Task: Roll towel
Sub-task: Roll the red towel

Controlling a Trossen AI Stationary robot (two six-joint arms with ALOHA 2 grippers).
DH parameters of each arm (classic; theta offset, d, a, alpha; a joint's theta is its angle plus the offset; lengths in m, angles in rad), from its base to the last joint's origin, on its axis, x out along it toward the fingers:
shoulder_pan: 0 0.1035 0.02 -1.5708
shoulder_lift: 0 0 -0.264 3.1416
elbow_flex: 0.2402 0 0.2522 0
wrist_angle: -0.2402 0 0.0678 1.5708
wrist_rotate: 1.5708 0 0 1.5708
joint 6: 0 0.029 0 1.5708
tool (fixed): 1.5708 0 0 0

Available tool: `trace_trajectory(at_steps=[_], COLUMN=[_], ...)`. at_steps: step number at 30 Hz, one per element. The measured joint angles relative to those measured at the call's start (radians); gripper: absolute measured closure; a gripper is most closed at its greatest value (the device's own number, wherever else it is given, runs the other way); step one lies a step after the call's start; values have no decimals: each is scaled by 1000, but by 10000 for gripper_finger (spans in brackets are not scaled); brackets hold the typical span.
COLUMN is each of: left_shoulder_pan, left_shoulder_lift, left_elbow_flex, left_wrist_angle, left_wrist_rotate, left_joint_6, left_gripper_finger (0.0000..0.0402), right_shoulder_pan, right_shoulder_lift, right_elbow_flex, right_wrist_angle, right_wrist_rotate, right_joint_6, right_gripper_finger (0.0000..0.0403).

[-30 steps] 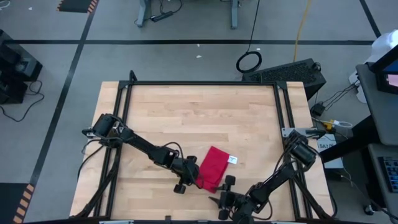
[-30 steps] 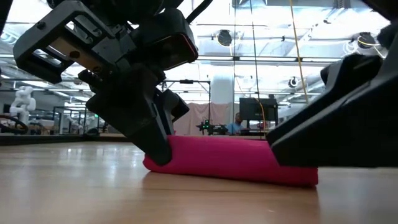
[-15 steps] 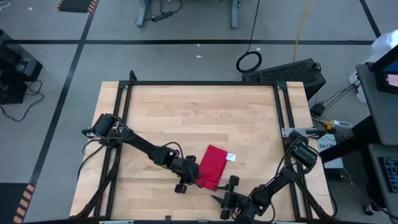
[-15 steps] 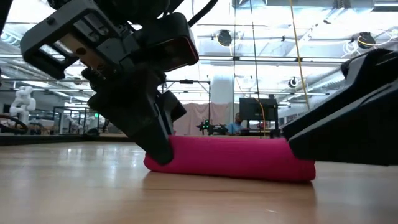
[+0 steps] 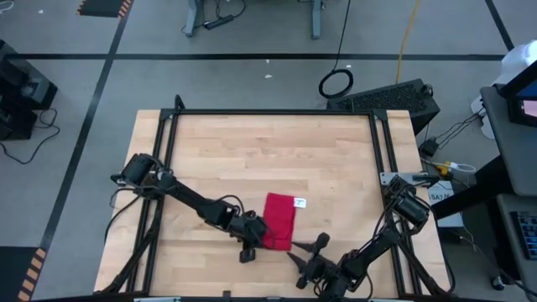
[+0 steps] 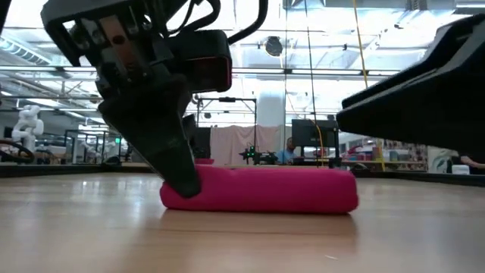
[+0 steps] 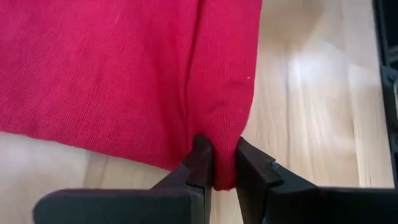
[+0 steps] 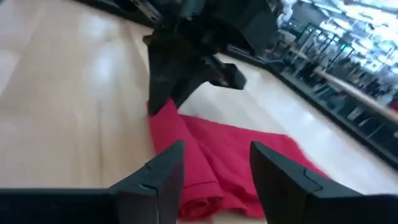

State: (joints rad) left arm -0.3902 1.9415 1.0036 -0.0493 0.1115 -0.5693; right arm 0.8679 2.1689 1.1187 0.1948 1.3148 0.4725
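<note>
One soft, fine-knit red towel point(image 5: 279, 221), partly rolled into a thick tube, lay on the pale wooden surface point(image 5: 252, 159) with its rolled end pinched in the clenched left claw point(image 7: 224, 169), while the right claw point(image 8: 214, 171) hovered just beside it, fingers spread.

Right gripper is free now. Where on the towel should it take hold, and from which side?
Probably the rolled edge's free end, opposite where the left gripper pinches it. The towel is rolled thick along its near edge, so the open right gripper can come in low from the table's right side and straddle the roll.
</note>
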Motion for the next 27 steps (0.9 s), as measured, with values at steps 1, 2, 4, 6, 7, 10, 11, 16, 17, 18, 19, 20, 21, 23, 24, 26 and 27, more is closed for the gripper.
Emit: trace_trajectory(at_steps=[1,2,4,6,7,10,11,16,17,18,19,20,21,23,24,26,27], left_shoulder_pan=[-4,-7,-15,-22,-24,-28,-29,-29,-29,-29,-28,-28,-29,-29,-29,-30,-30], left_shoulder_lift=[0,-1,-1,-1,-1,-1,-1,-1,-1,-1,-1,-1,-1,-1,-1,-1,-1], left_elbow_flex=[0,0,0,0,0,-1,-1,-1,-1,-1,-1,-1,-1,-1,-1,-1,-1], left_wrist_angle=[-6,-11,-11,-9,-9,-12,-12,-12,-13,-12,-12,-12,-12,-11,-9,-6,-4], left_wrist_rotate=[-13,-25,-47,-63,-64,-64,-66,-68,-68,-68,-68,-70,-77,-85,-85,-86,-87], left_joint_6=[-27,-55,-107,-152,-159,-166,-166,-156,-152,-148,-141,-131,-128,-128,-127,-123,-123], left_gripper_finger=[350,350,350,350,350,350,350,350,350,350,350,350,350,350,350,350,350], right_shoulder_pan=[-4,-12,-37,-69,-85,-116,-121,-128,-128,-127,-125,-122,-121,-120,-120,-121,-122], right_shoulder_lift=[-2,-4,-5,-5,-5,-10,-15,-77,-100,-125,-147,-164,-173,-173,-171,-156,-150], right_elbow_flex=[0,0,0,-1,-1,0,0,-1,-1,-1,0,0,0,-4,-13,-24,-29], right_wrist_angle=[-7,-16,-50,-80,-82,-68,-65,-149,-186,-222,-255,-284,-301,-299,-284,-234,-211], right_wrist_rotate=[0,-19,-117,-242,-288,-353,-358,-373,-383,-398,-417,-438,-458,-492,-505,-516,-513], right_joint_6=[-11,-12,23,85,94,60,33,-74,-68,-55,-43,-33,-27,-29,-39,-54,-68], right_gripper_finger=[232,232,234,240,243,249,249,242,240,238,236,235,233,229,227,221,217])
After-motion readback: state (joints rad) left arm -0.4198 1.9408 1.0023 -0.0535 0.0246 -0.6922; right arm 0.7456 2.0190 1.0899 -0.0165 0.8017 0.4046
